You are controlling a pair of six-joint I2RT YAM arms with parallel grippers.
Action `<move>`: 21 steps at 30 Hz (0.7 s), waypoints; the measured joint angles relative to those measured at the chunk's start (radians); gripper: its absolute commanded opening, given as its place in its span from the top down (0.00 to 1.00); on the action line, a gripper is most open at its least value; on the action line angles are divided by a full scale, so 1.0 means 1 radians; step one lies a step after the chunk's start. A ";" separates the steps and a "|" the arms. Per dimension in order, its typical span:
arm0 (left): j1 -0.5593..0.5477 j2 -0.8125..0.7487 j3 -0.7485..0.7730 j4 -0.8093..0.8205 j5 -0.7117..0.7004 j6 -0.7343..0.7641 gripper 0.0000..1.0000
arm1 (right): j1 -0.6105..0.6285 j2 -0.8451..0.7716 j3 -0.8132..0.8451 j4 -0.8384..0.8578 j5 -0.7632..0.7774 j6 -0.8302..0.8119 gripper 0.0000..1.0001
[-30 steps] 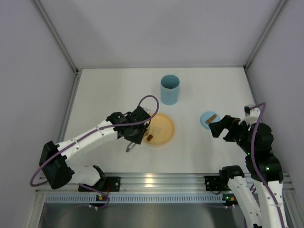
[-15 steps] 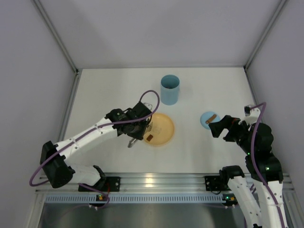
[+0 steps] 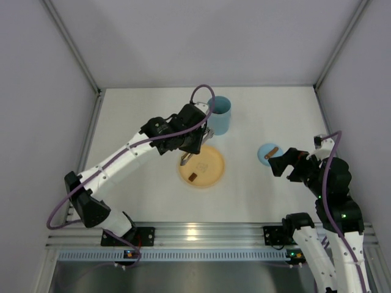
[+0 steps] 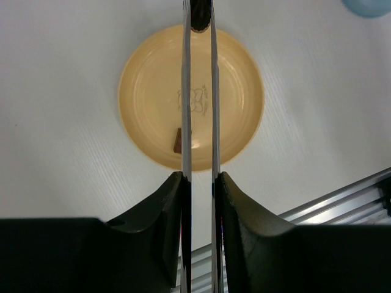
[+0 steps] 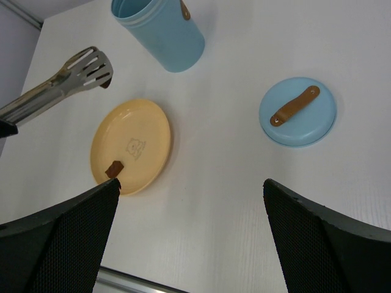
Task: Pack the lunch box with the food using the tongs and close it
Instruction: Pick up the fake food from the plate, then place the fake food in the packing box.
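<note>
My left gripper (image 3: 194, 139) (image 4: 200, 177) is shut on the silver tongs (image 4: 186, 91) (image 5: 61, 82), pressing their two arms close together. A dark brown piece of food (image 4: 200, 15) (image 5: 107, 82) is pinched at the tongs' tips. The tips hang in the air just left of the tall light-blue lunch box (image 3: 219, 115) (image 5: 165, 33), above the far edge of the yellow plate (image 3: 211, 160) (image 4: 153, 91). One brown piece (image 3: 192, 177) (image 5: 113, 169) lies on the plate. My right gripper (image 3: 284, 163) (image 5: 190, 183) is open and holds nothing, near the lid.
The flat light-blue lid (image 3: 267, 152) (image 5: 297, 111) with its brown tab lies on the table right of the plate. The aluminium rail (image 3: 201, 233) runs along the near edge. Grey walls close in the table on three sides.
My left arm has lifted the tongs off the near-left side of the plate and swung them back and right toward the lunch box. The right arm has not moved.
</note>
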 measured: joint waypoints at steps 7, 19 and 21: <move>0.000 0.157 0.256 0.000 -0.023 0.023 0.73 | 0.000 0.000 0.000 -0.001 0.004 -0.001 0.01; 0.005 0.365 0.528 -0.006 -0.120 0.060 0.72 | 0.000 0.000 0.000 -0.001 0.008 -0.002 0.00; 0.008 0.377 0.529 -0.006 -0.133 0.061 0.72 | 0.000 0.000 0.000 -0.001 0.007 -0.002 0.01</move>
